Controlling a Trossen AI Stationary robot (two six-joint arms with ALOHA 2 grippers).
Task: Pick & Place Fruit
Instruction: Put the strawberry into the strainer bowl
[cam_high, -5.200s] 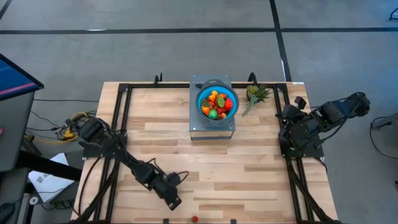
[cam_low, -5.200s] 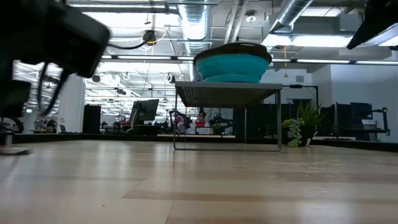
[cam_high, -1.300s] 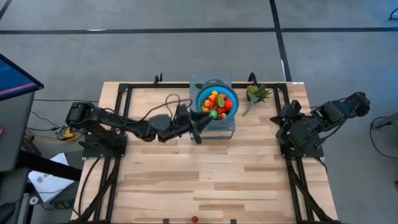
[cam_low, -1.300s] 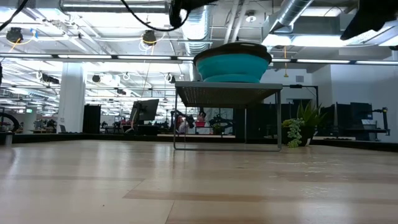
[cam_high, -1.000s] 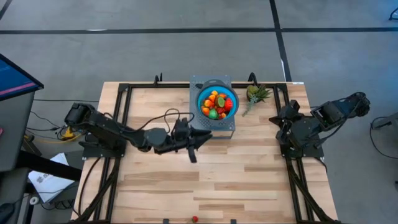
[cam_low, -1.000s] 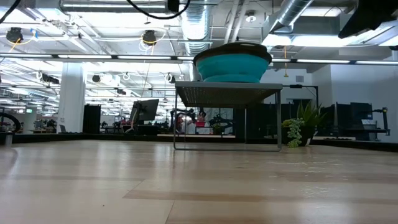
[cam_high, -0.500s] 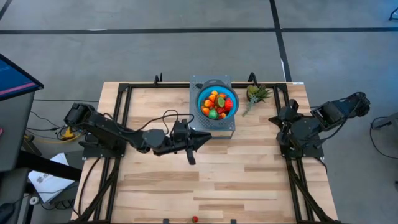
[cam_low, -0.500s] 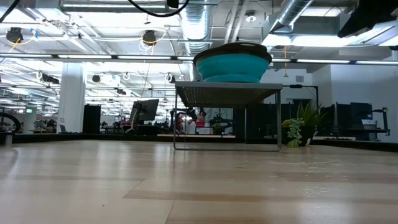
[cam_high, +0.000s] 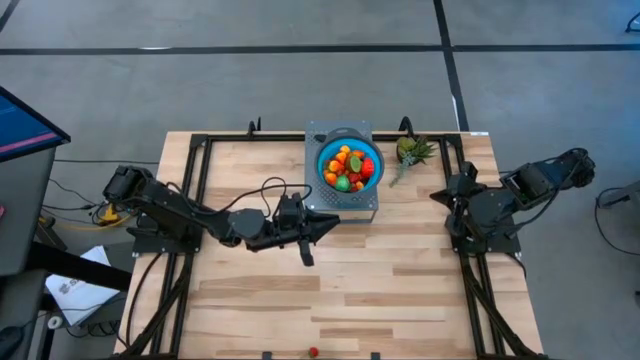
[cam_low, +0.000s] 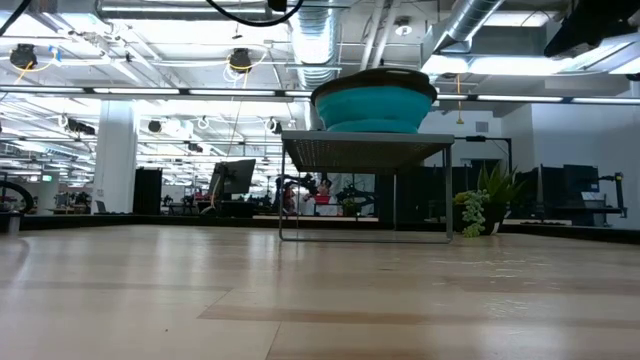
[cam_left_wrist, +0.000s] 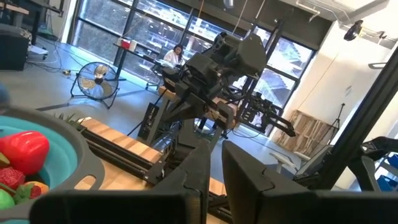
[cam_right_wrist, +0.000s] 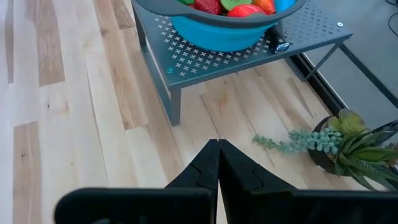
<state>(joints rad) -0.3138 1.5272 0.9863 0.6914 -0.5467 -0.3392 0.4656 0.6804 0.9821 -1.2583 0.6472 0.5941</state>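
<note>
Tabletop unchanged (left gripper (cam_high: 306, 256) narrower)

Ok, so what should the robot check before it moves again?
1. Fruit sits in the bowl: ok.
2. Bowl rests squarely on the stand: ok.
3. Left gripper is over the bowl: not ok, it is at the stand's front corner.
4. Left gripper carries a fruit: not ok, it is empty.
5. Right gripper is shut and out of the way at the table's right side: ok.
6. Plant stands apart from the bowl: ok.
</note>
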